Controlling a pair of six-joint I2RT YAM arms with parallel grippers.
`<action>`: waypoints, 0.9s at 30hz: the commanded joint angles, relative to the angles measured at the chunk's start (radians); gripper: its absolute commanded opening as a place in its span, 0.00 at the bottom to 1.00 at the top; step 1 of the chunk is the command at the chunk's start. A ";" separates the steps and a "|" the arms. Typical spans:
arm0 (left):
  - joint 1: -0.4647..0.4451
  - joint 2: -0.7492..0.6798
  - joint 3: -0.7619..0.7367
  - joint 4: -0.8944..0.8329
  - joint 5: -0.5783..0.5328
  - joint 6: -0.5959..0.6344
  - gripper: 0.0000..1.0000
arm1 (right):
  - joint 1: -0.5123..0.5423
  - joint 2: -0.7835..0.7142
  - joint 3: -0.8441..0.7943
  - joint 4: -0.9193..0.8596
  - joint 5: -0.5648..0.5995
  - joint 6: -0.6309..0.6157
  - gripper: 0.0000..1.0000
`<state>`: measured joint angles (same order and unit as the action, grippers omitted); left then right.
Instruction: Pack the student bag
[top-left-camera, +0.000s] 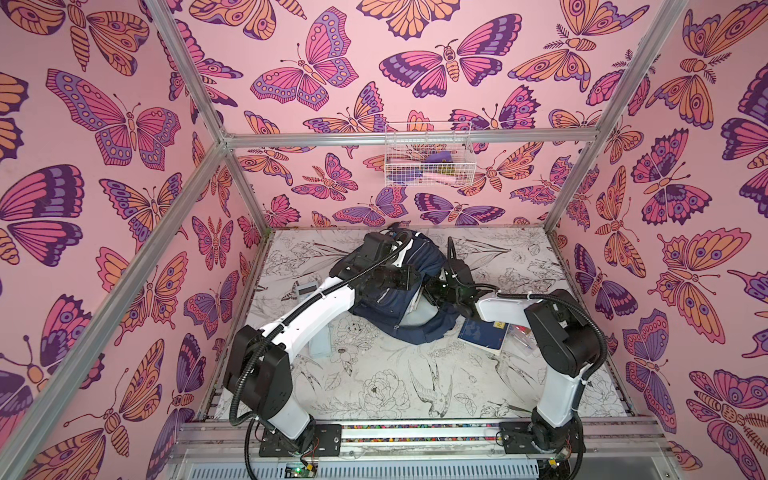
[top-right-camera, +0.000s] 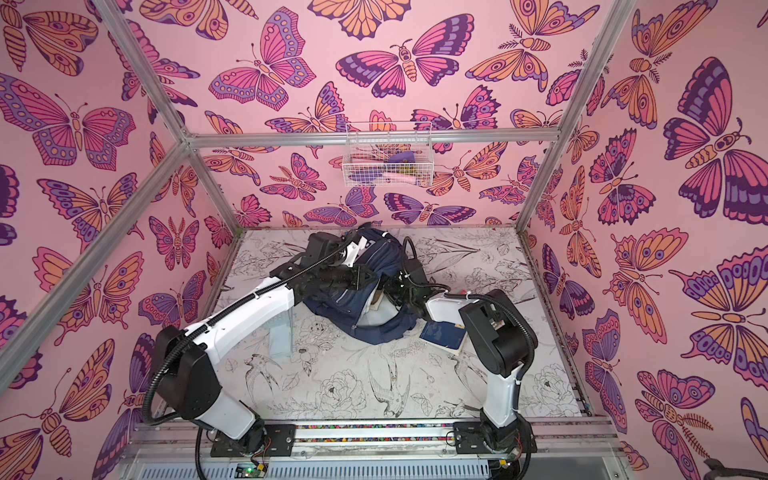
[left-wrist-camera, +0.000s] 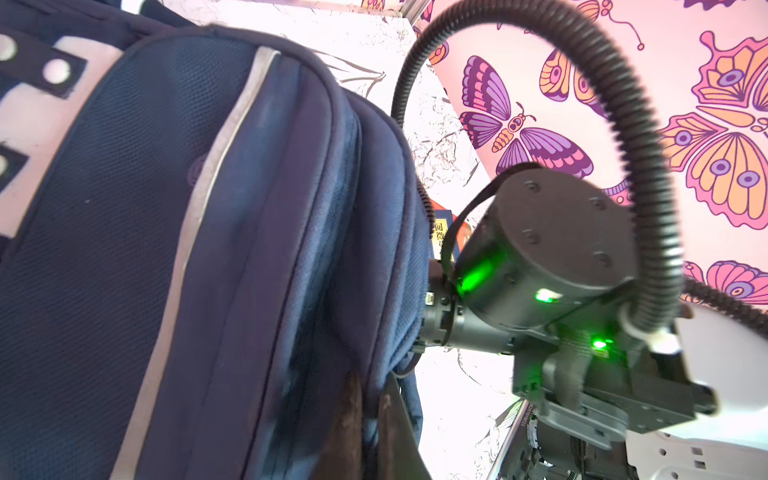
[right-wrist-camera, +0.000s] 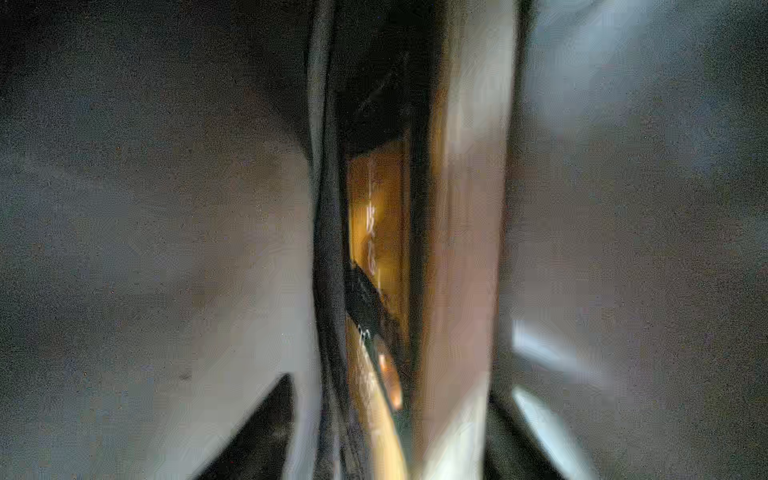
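A: Where's the student bag (top-left-camera: 376, 307)?
B: Back-middle of the desk (top-left-camera: 374, 374), slumped, mouth toward the right arm. The left tool (left-wrist-camera: 370, 390) is clamped tight on a fold of its rim, to hold the mouth open, I'd say.
A: And the right tool (right-wrist-camera: 401, 384)?
B: Inside the bag, tips spread, gripping nothing. An orange-covered book (right-wrist-camera: 376, 208) stands just ahead, probably being packed. A blue book (top-left-camera: 484, 334) lies beside the bag, not yet in.

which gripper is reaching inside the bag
The right gripper: it reaches into the open mouth of the bag, while the left gripper only pinches the fabric at its edge.
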<state>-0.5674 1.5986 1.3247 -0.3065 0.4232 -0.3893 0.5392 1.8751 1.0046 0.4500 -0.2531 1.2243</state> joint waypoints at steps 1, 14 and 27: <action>0.026 -0.038 -0.033 0.104 0.046 -0.012 0.00 | -0.007 -0.090 -0.022 -0.051 0.022 -0.056 0.75; 0.049 -0.040 -0.139 0.154 0.080 0.011 0.00 | -0.102 -0.625 0.000 -1.038 0.175 -0.477 0.85; 0.048 -0.007 -0.171 0.132 0.068 -0.006 0.00 | -0.474 -0.818 -0.148 -1.271 0.042 -0.642 0.86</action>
<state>-0.5350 1.5734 1.1557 -0.2066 0.5262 -0.3691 0.0864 1.0409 0.8948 -0.7578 -0.1432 0.6510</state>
